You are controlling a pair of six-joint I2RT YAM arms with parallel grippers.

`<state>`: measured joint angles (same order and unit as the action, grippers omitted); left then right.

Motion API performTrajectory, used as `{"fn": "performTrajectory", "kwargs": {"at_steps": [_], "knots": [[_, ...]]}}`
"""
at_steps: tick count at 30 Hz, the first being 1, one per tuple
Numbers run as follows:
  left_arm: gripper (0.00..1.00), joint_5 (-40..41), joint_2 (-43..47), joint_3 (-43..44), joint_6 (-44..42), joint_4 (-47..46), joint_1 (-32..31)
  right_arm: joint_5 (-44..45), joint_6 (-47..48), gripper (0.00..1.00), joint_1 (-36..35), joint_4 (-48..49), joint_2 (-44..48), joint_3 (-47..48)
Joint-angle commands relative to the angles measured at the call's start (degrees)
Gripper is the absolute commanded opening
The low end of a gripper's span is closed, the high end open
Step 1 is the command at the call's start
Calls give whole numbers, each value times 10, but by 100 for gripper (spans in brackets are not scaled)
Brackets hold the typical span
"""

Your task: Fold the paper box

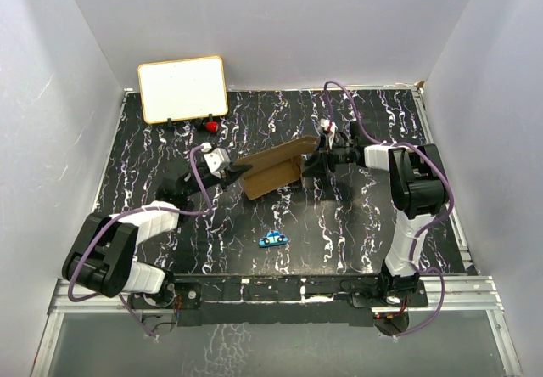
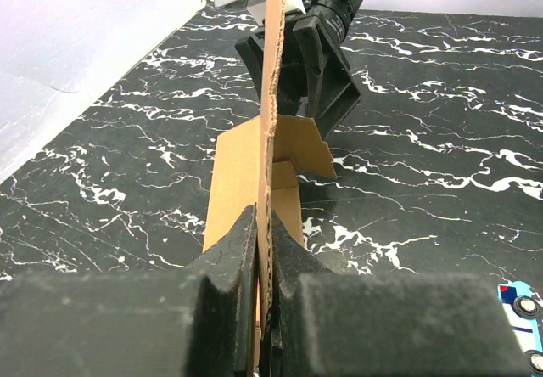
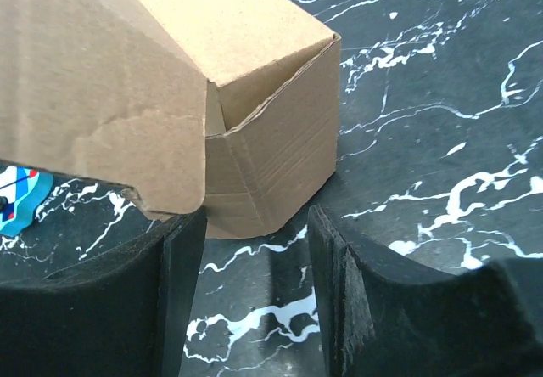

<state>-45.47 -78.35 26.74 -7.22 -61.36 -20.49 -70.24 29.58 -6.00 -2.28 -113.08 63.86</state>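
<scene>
The paper box (image 1: 273, 169), plain brown cardboard, sits near the middle of the table between the two arms, partly folded. Seen from above, its long axis runs from lower left to upper right, and one long flap rises toward the right arm.

The left gripper (image 1: 233, 171) is clenched on the lower left end of the cardboard. Its wrist camera shows both dark foam pads (image 2: 225, 254) pressed against a thin flap standing on edge. The right gripper (image 1: 310, 163) is at the opposite end with its jaws apart and nothing between them. In its wrist view a folded corner of the carton (image 3: 271, 114) lies just ahead of the gap. The loose flap hangs over one finger (image 3: 174, 275), perhaps touching it, though the view is too close to be sure.

A small blue toy car (image 1: 272, 239) lies on the table nearer the arm bases, apart from the box. A white board with a tan frame (image 1: 182, 88) leans at the far left edge, with a small red object (image 1: 209, 126) just in front of it. Purple cables (image 1: 339, 92) loop along both arms.

The table (image 1: 356, 224) is black with white marble veining, enclosed by plain white walls (image 1: 51, 97) on three sides.
</scene>
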Motion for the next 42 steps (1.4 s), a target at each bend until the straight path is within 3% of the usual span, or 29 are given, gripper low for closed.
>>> {"fn": "performTrajectory", "kwargs": {"at_steps": [1, 9, 16, 30, 42], "knots": [[0, -15, 2, -8, 10, -39, -3, -29, -80, 57, -3, 191, 37, -40], [0, -22, -16, -12, 28, -58, -3, 10, -295, 56, -5, 499, 27, -122], [0, -37, -29, -13, 58, -91, -3, 37, -346, 55, -14, 629, 20, -156], [0, -36, -48, -11, 80, -111, -3, 69, -347, 47, -25, 650, -4, -158], [0, -32, -62, -13, 108, -126, 3, 107, -356, 46, -36, 681, -22, -175]]}}
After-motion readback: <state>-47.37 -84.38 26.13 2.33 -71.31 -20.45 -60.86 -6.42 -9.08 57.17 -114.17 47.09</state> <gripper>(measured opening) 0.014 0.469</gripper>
